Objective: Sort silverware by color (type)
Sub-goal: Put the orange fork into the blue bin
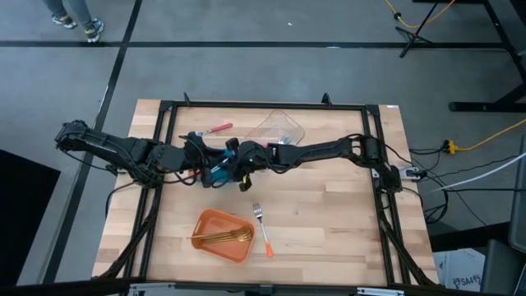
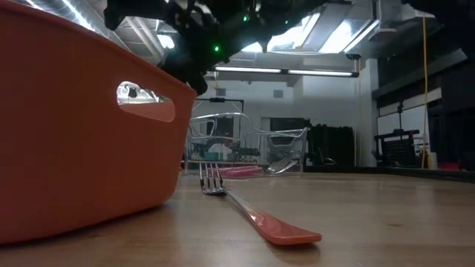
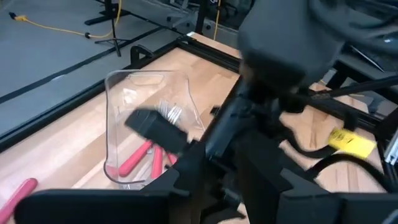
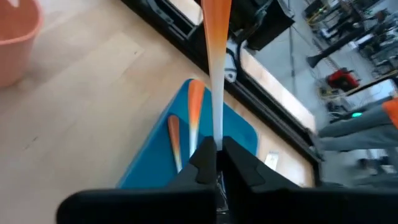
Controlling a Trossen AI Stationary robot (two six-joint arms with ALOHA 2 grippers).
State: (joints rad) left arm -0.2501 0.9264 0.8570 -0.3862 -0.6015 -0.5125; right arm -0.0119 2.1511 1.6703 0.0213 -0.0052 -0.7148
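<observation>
1. Orange-handled fork [image 4: 214, 56] is clamped upright in the right gripper [image 4: 216, 163] above the blue container [image 4: 186, 149].
2. The left gripper [image 1: 200, 158], just beside, is partly open.
3. Another orange-handled fork [image 1: 263, 231] lies beside the orange container [image 1: 215, 244].

Arms: we see two dark, jointed arms with black cables along them.
Right gripper [image 4: 217, 163]: we note two black, blocky fingers with angular tips.
Left gripper [image 3: 186, 186]: we see matte black housing.
Marking: we spot a yellow label on a cable.
</observation>
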